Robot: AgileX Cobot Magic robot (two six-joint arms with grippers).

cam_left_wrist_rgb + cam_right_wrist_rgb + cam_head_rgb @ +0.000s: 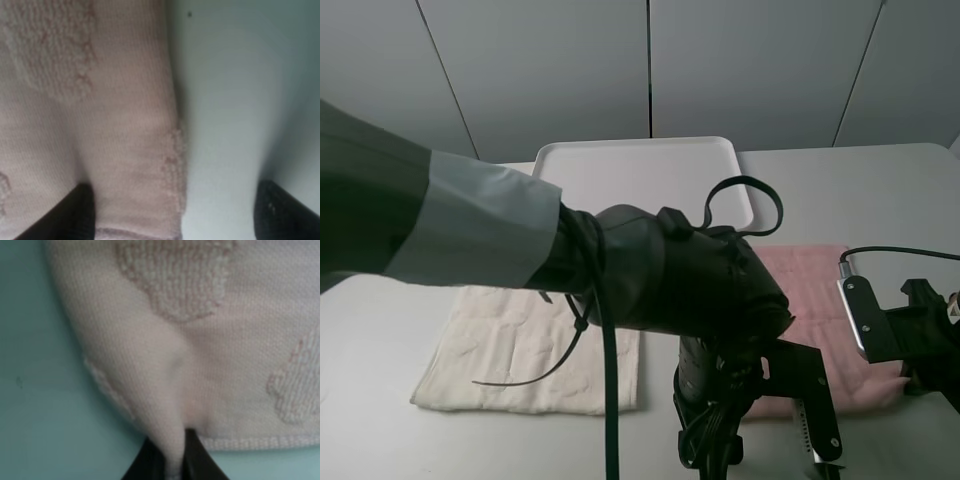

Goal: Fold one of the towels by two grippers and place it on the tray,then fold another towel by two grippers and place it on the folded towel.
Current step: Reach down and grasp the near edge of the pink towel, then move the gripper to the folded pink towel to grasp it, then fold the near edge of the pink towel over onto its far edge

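Right gripper [172, 460] clamped shut on hem of pale pink square terry towel [225, 365]. Left gripper [175, 220] wide apart, straddling same towel's edge, nothing pinched. One hem hold so far, presumably for joint fold. Flat white rectangular plastic tray [640, 165] beyond both.

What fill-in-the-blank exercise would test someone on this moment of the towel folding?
1. The right gripper is ____ on the edge of the pink towel.
2. The left gripper stands ____ over that towel's edge.
3. In the high view the cream towel lies to the ____ of the pink towel.
Missing words: shut; open; left.
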